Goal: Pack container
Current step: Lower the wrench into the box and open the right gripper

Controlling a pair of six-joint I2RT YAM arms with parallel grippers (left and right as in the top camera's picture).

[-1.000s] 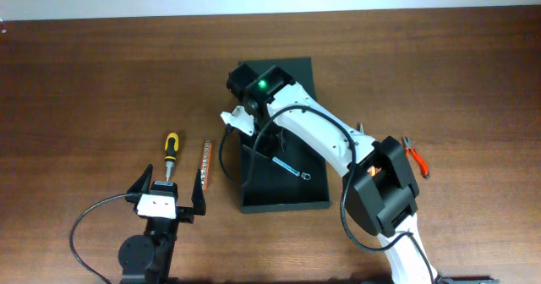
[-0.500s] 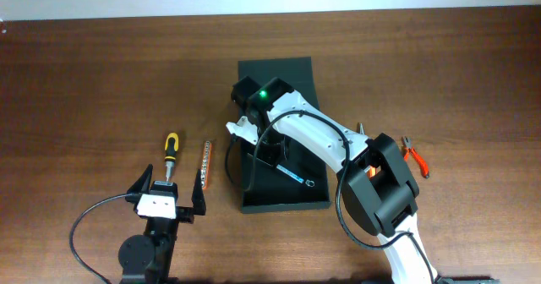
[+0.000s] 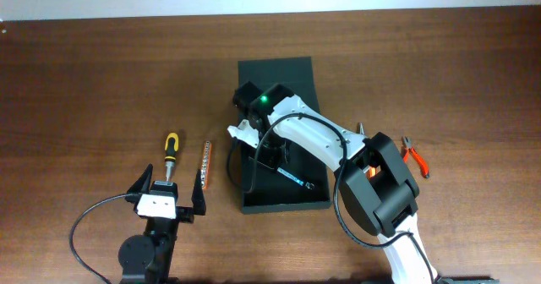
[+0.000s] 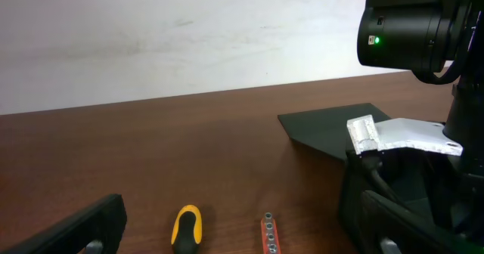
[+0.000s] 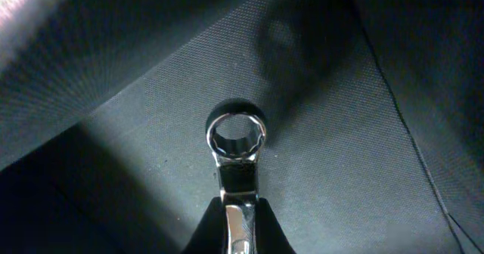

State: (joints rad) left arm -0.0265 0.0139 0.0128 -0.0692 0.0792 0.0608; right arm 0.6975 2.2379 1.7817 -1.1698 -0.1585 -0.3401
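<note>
dark green-black matte rectangular box [image 3: 279,196]: fine woven grain shown on the floor under the right pincer [image 5: 236,212] | shiny silver metal ring spanner [image 5: 236,137]: seen at that pincer's tips | yellow-and-black-handled screwdriver [image 3: 171,145], orange dotted bit strip [image 3: 206,164]: seen just ahead of the black left pincer [image 3: 169,189] | brown wood-grain table [image 3: 101,81]

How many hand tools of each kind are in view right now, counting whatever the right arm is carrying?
Wrench: 1, held in the right fingers over the container floor
Screwdriver: 1, yellow and black handle
Pliers: 1, orange handles
Bit strip: 1
Other orange-handled tool: 1, partly hidden under the right arm
Total: 5
</note>
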